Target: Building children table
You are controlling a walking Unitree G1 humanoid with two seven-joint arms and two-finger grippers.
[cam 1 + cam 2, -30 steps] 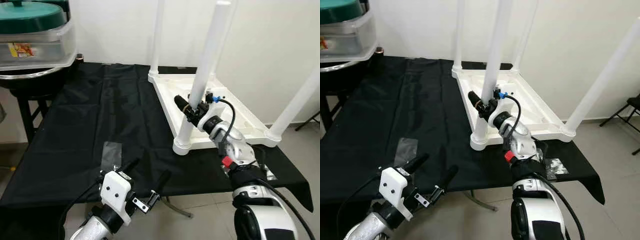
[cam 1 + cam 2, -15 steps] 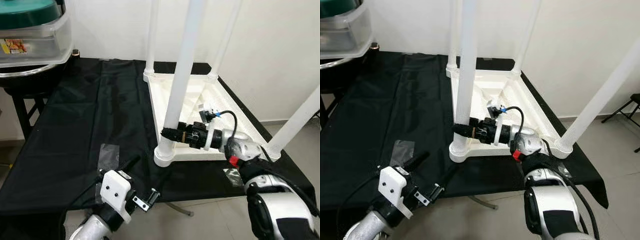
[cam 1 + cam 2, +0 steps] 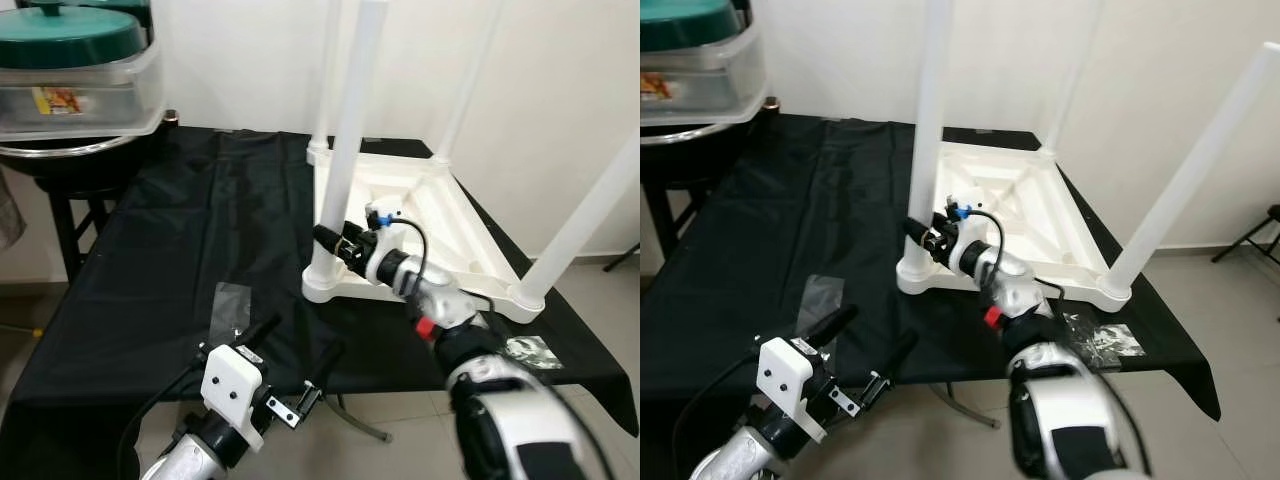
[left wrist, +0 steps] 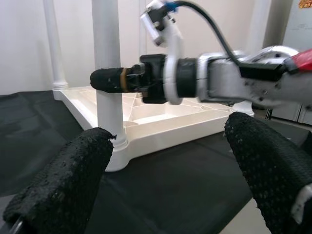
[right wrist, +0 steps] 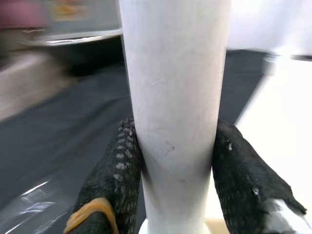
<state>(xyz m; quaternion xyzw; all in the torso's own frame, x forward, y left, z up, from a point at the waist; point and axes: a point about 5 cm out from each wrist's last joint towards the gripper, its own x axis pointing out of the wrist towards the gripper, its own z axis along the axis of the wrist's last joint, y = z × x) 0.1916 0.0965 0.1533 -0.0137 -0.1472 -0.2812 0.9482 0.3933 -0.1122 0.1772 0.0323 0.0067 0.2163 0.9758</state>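
My right end effector is clamped on the near-left table leg, low down just above its socket; in the right wrist view both black fingers press against opposite sides of the white tube. The white children's table lies upside down on the surface, which is covered in black cloth, legs pointing up. The gripped leg stands upright at the table corner closest to the surface's middle. A second leg rises tilted from the near-right corner, and two more legs stand at the far corners by the wall.

My left end effector is held above the surface near its front edge, well apart from the table, fingers spread wide and holding nothing; the left wrist view looks between its fingertips toward the gripped leg.

A strip of clear tape lies on the cloth in front of the table, toward me. A clear lidded tub with a green lid sits on a stand off the surface's far-left corner. A piece of clear, shiny plastic lies by the table's near-right corner.
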